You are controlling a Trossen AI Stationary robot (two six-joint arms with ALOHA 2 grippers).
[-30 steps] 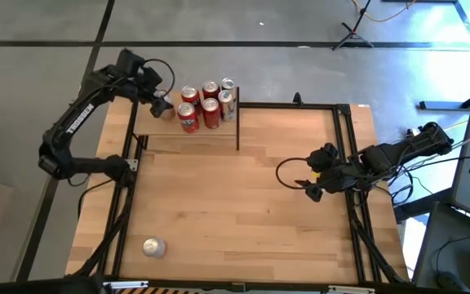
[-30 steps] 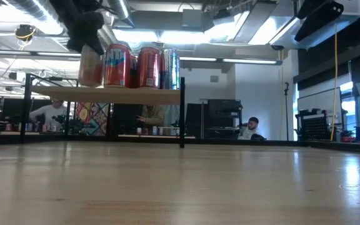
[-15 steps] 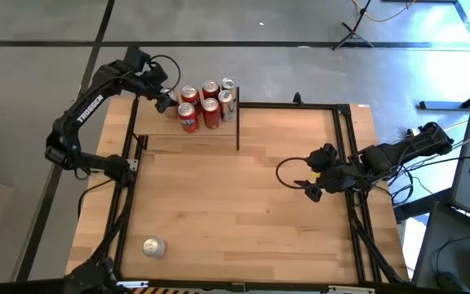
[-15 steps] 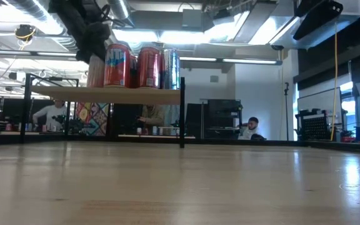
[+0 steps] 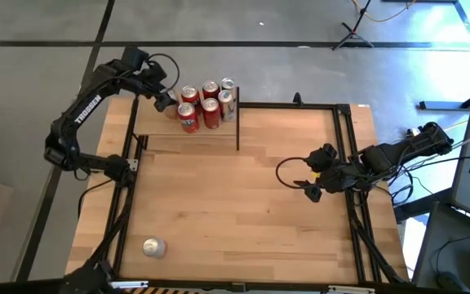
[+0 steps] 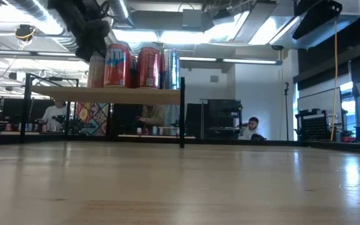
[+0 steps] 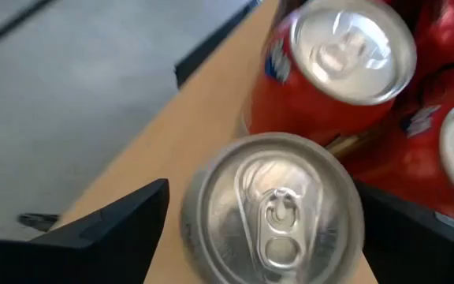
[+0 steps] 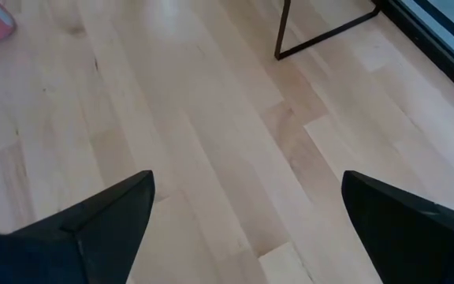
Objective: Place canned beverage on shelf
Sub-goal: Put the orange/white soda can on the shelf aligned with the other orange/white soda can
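Your left claw (image 5: 165, 99) has let go since a second ago: back then its fingers sat against the tan can, and now they stand spread with the can between them, gaps showing on both sides in the left wrist view. The arm has also moved a little to the right.

You can see the tan can (image 7: 273, 211) upright on the shelf (image 5: 157, 124), silver top and pull tab facing the wrist camera, with a dark finger (image 7: 105, 237) off to one side and the other finger off to the opposite side. A red can (image 7: 333, 75) stands just beside it, touching or nearly so; you cannot tell which from that view.

From above, the cans (image 5: 206, 103) cluster on the far right part of the shelf board, red ones plus a silver can (image 5: 227, 97) at the right end. In the low view the tan can (image 6: 95, 70) is at the left end of the row, partly behind your left claw (image 6: 90, 39), which hangs above it.

One more can (image 5: 153, 247) stands upright on the counter (image 5: 243, 204) near the front left corner, well apart from the shelf.

Your right claw (image 5: 310, 184) waits over the right half of the counter, fingers (image 8: 93, 229) spread wide and holding nothing.
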